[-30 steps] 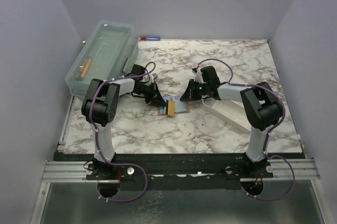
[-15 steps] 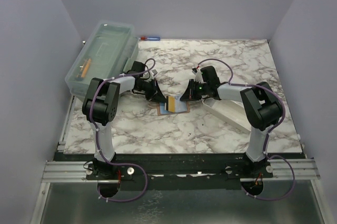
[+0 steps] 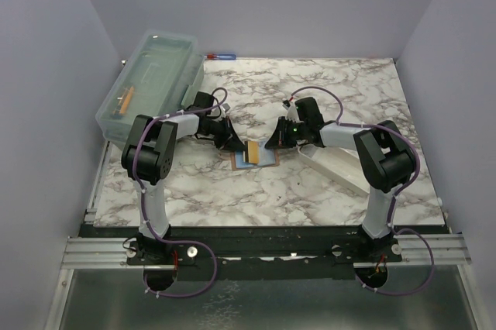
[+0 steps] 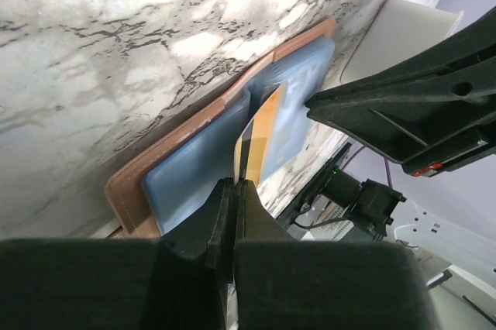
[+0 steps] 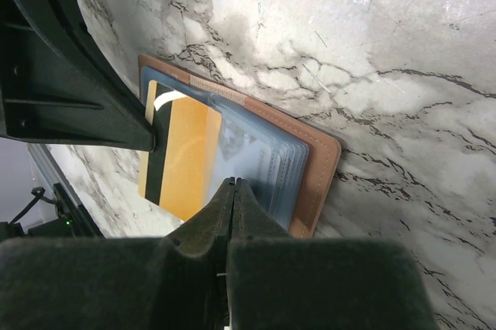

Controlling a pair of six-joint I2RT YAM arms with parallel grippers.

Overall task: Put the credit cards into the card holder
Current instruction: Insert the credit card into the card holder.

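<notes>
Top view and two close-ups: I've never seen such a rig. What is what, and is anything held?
A left arm and a right arm are bolted at the near edge of a marble table. The top view looks down from behind them. Each close-up comes from a camera on one wrist, looking along its own claw. On the table lie an open brown card holder, a white tray at right and a clear box at back left. The left claw is shut on a gold card with a dark stripe, above the holder's sleeves. The right claw is shut too, its tip over the holder.
</notes>
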